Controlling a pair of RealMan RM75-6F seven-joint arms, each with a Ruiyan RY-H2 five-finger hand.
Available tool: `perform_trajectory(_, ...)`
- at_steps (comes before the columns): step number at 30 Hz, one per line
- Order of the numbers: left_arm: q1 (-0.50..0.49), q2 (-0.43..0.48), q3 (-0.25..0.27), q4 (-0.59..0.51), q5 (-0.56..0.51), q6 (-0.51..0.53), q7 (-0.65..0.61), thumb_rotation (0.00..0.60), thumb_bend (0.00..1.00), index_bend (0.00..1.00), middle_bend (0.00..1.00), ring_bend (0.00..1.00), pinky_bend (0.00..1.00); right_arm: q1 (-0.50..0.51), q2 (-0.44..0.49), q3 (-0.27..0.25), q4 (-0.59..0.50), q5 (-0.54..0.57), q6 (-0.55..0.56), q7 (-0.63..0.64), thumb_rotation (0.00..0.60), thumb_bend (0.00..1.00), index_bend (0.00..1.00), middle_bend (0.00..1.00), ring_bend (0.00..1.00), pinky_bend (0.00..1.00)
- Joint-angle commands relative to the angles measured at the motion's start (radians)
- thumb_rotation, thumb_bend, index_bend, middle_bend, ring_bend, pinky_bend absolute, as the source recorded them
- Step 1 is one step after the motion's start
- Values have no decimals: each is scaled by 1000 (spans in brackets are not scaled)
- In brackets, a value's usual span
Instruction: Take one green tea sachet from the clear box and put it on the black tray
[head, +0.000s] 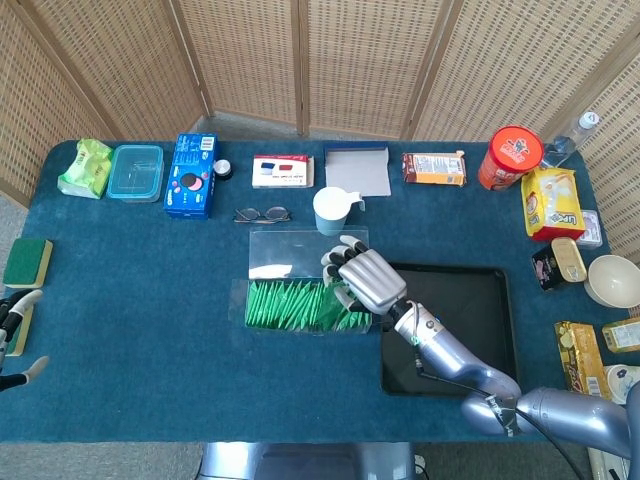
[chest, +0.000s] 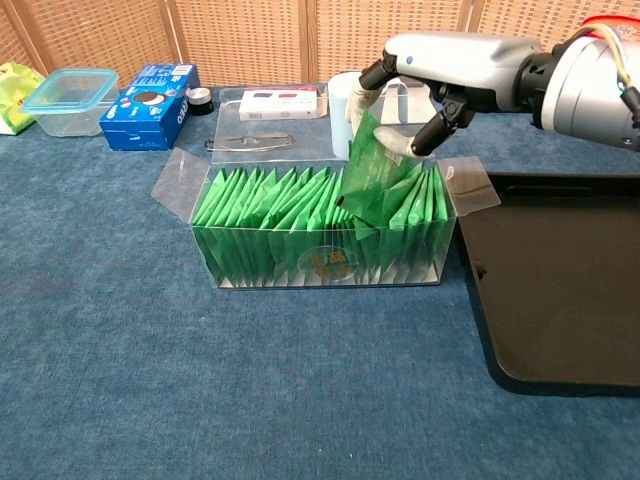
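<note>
A clear box packed with several green tea sachets stands at the table's middle, also seen in the head view as the clear box. My right hand hovers over the box's right end and pinches one green sachet by its top. The sachet is lifted and tilted, its lower corner still among the others. From above, the right hand covers that sachet. The black tray lies directly right of the box, bare. My left hand stays at the far left table edge, fingers apart, holding nothing.
A white cup and glasses sit just behind the box's open lid flap. A blue biscuit box and a lidded container stand at the back left. Snack packs, a red can and a bowl crowd the right edge.
</note>
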Motion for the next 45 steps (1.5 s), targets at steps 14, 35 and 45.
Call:
perform_trajectory(14, -1, 2, -2, -1, -1, 1, 1, 600, 205, 95, 124, 139, 241, -6, 7, 10, -4, -9, 17, 19, 600, 575, 576, 322, 224, 128)
perform_trajectory(35, -4, -1, -4, -12, 2, 4, 10, 600, 205, 94, 124, 139, 241, -46, 80, 30, -53, -40, 88, 65, 600, 576, 576, 322, 224, 127)
perform_trajectory(45, -6, -12, -6, -14, 6, 6, 12, 600, 204, 94, 124, 139, 242, -85, 143, 25, -90, -58, 126, 90, 600, 576, 576, 322, 224, 128)
